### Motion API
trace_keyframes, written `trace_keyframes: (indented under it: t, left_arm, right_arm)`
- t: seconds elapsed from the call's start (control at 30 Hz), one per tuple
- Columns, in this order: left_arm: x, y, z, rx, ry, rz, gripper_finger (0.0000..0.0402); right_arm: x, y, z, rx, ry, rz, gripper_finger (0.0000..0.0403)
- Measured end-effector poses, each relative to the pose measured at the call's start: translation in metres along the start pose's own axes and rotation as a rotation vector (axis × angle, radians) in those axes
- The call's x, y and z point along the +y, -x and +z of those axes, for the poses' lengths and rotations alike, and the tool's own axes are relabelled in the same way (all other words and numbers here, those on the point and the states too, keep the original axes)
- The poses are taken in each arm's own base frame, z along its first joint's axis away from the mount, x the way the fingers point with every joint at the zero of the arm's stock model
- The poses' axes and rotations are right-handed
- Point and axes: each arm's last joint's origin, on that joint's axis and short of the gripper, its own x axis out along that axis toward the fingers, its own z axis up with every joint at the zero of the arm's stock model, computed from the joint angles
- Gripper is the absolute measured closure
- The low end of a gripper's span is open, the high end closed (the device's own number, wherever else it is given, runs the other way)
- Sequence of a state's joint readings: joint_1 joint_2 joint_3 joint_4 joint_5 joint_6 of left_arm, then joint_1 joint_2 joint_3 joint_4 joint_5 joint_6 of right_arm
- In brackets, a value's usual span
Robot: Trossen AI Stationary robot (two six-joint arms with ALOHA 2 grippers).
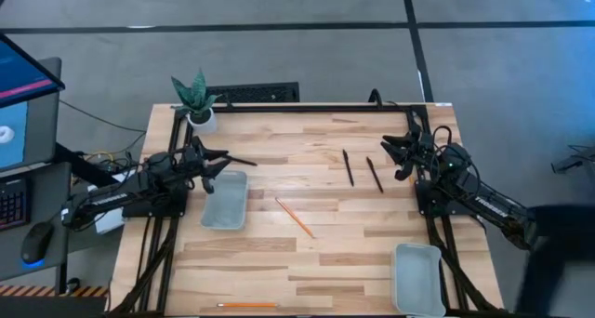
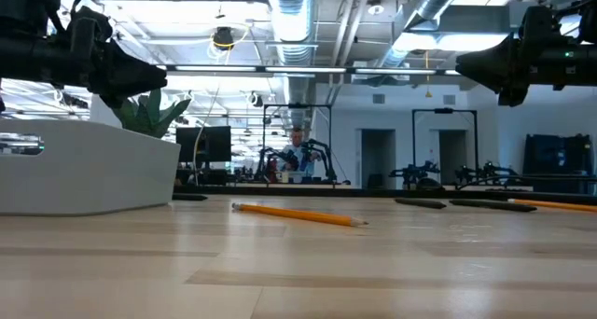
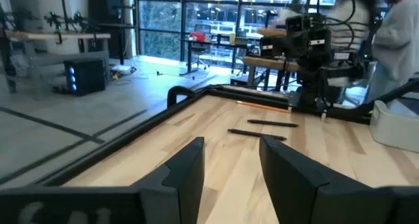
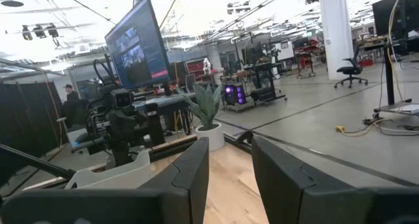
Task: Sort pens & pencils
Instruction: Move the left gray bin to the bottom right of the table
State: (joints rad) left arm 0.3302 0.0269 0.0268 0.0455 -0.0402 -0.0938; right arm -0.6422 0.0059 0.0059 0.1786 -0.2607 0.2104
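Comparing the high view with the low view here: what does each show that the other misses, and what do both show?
Only the high view shows the second tray near the right arm, an orange pencil at the near table edge, and both grippers whole: left gripper open over the tray beside it, right gripper open, holding nothing. Only the low view shows the room behind, with a person far off. Both show the middle pencil, two black pens, the left tray and the plant.

two dark arms with white lettering along the forearms; flat, angular black fingers (image 3: 186,175).
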Motion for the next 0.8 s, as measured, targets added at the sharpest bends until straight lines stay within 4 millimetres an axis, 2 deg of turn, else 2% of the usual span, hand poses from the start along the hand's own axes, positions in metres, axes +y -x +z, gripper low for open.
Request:
trace_keyframes:
  t: [0.13,0.4,0.6,0.8]
  left_arm:
    - [-0.002,0.005,0.026,-0.084,0.019,-0.008,0.0262]
    - [-0.007,0.010,0.069,-0.100,-0.026,-0.048,0.0262]
    - [-0.012,-0.001,0.098,0.076,-0.085,-0.082,0.0262]
    - [-0.015,-0.023,0.124,0.328,-0.216,-0.084,0.0262]
  right_arm:
    - [0.000,0.000,0.000,0.000,0.000,0.000,0.0264]
    - [0.000,0.000,0.000,0.000,0.009,-0.002,0.0264]
    - [0.000,0.000,0.000,0.000,0.009,-0.002,0.0264]
    - [0.000,0.000,0.000,0.000,0.009,-0.001,0.0264]
